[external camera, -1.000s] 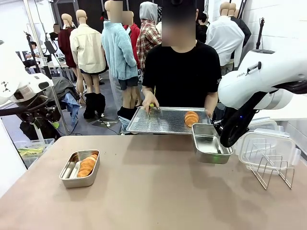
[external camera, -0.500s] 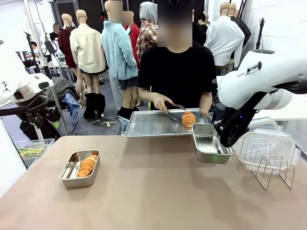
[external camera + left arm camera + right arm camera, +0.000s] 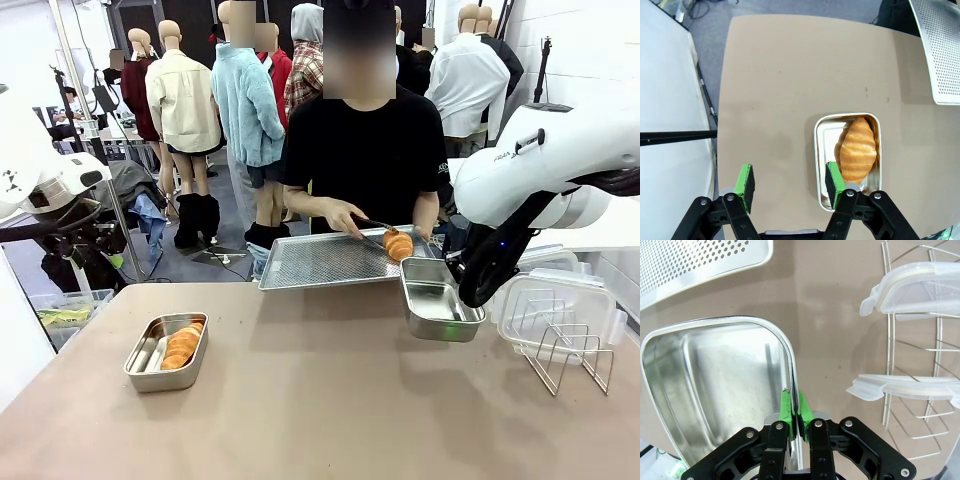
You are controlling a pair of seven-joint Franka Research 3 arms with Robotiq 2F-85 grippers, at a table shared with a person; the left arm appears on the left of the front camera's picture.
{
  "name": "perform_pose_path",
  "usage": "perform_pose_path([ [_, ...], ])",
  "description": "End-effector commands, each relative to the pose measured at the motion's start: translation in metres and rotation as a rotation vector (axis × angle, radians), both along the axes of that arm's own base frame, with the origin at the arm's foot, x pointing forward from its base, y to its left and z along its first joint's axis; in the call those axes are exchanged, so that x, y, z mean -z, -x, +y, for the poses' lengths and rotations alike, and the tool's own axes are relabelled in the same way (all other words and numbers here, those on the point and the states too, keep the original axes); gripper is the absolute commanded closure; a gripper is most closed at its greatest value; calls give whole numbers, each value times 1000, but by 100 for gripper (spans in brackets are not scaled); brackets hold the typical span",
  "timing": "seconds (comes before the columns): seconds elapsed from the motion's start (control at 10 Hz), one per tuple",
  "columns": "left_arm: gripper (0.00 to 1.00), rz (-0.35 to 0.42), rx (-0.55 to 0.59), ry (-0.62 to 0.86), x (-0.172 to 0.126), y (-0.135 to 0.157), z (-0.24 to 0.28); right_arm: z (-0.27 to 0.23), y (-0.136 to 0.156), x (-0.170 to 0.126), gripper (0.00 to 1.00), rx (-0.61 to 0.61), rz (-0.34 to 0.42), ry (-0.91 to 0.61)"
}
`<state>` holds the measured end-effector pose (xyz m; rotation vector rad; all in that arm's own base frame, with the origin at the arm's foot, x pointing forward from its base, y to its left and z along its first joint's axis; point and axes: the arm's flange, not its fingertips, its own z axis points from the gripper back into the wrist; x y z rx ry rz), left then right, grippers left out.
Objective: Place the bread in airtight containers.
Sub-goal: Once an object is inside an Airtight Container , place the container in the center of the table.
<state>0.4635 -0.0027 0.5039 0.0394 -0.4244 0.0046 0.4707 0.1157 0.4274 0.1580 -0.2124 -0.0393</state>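
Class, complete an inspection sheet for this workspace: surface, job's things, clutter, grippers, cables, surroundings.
Surface: plain brown table.
Job's things: croissant lies in the left pan; bun sits on the perforated tray; empty pan at the right; two lids stand in the wire rack.
Clutter: nothing seen.
Grippers: left gripper open, above the table beside the left pan; right gripper shut on the empty pan's rim.
Cables: nothing seen on the table.
Surroundings: person at the far side, tongs at the bun.

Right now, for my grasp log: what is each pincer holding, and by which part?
Right pincer: shut on the empty steel container, by its side wall. Left pincer: open, holding nothing.
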Motion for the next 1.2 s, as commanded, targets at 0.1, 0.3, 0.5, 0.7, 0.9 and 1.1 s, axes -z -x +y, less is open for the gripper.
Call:
perform_pose_path([
  [0.1,26,-3,-5,3,0,1,1,0,0,-2,100,1,-4,-2],
  [0.3,26,-3,-5,3,0,1,1,0,0,-2,100,1,-4,-2],
  [0.5,26,-3,-5,3,0,1,1,0,0,-2,100,1,-4,-2],
  [0.7,26,-3,-5,3,0,1,1,0,0,-2,100,1,-4,-2],
  [0.9,26,-3,-5,3,0,1,1,0,0,-2,100,1,-4,-2],
  [1.1,26,-3,-5,3,0,1,1,0,0,-2,100,1,-4,-2],
])
